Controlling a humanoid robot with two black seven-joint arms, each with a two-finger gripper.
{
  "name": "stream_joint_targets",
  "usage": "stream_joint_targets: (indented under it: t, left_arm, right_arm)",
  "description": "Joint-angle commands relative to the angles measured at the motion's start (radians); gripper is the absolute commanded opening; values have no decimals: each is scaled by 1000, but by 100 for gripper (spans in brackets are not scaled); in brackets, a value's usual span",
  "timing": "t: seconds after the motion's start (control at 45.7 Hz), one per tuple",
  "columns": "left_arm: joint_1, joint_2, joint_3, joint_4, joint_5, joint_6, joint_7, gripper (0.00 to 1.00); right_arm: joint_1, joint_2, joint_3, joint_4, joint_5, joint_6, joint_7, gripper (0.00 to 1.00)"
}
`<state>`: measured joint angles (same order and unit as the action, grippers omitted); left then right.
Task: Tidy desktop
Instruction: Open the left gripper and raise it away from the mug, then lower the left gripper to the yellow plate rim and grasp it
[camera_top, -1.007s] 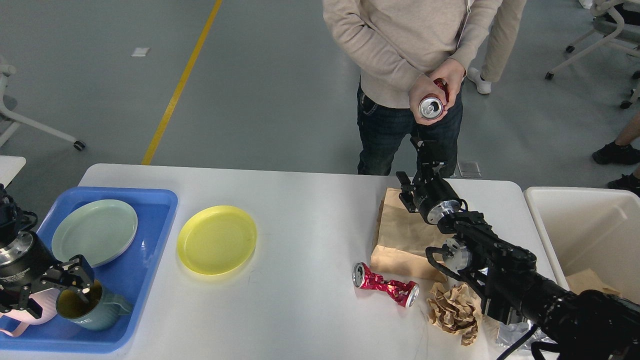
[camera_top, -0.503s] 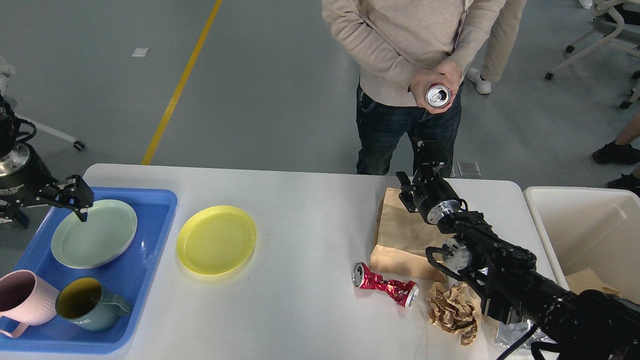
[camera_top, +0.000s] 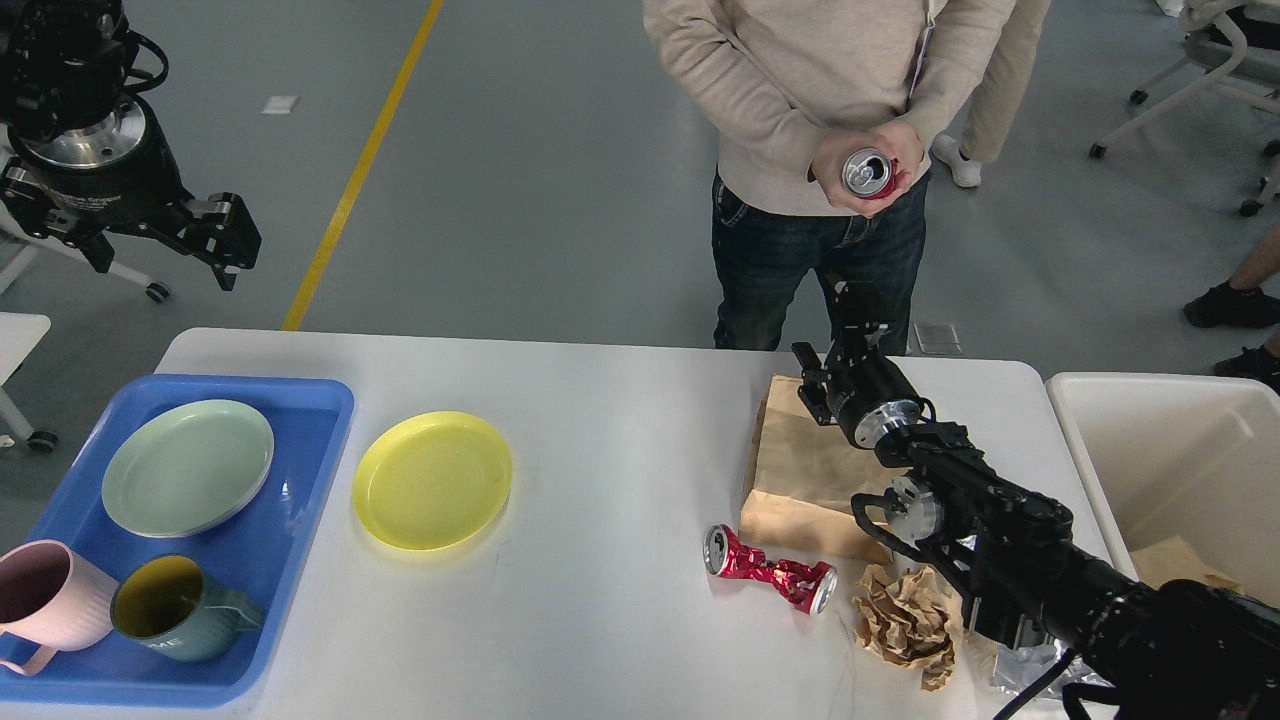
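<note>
The table (camera_top: 620, 420) was white; the tray (camera_top: 300, 520) blue; one plate (camera_top: 433, 480) yellow, another (camera_top: 188, 466) pale green; the crushed can (camera_top: 770, 575) red; the mug (camera_top: 50, 600) pink.

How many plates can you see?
2. A green plate lies in the blue tray, and a yellow plate lies on the desktop just right of the tray. None seem hidden.

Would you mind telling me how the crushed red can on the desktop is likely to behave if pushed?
The crushed red can looks open and empty, so probably light and easily shoved. Its pinched middle and dents should stop it rolling far; it may skid on the smooth desktop.
</note>
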<state>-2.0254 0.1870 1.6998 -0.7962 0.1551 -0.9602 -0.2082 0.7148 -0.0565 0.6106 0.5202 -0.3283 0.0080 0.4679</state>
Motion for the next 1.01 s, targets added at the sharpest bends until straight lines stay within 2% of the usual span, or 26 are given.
stream_joint_targets:
  t: [0.0,0.131,0.306,0.482,0.591,0.7,0.766,0.854,0.919,0.985]
  left_arm:
    - [59,-35,-23,6,-49,0,1,96]
    - [164,-55,-54,11,-83,0,7,96]
    - [315,-61,-163,18,-85,0,13,95]
    - [456,-55,-255,89,-104,0,15,92]
    - [534,-47,-270,141,-106,76,16,89]
    - [603,-40,-299,158,-152,220,27,88]
    - [642,-37,-325,158,-193,322,64,88]
    - [678,-32,-365,158,-229,458,171,90]
    - [703,-23,-403,158,-241,509,248,92]
    - [721,-21,-445,158,-243,529,300,92]
  right_arm:
    - [0,0,0,0,2,0,0,100]
    - [0,0,0,0,0,1,0,100]
    - [0,0,0,0,0,0,0,100]
    - [0,1,0,0,0,1,0,100]
    - [0,0,0,0,0,1,0,100]
    - [0,1,0,0,0,1,0,100]
    - [-1,0,0,0,0,0,0,100]
    - [0,0,0,0,0,1,0,100]
    - [0,1,0,0,0,1,0,100]
    - [0,1,0,0,0,1,0,100]
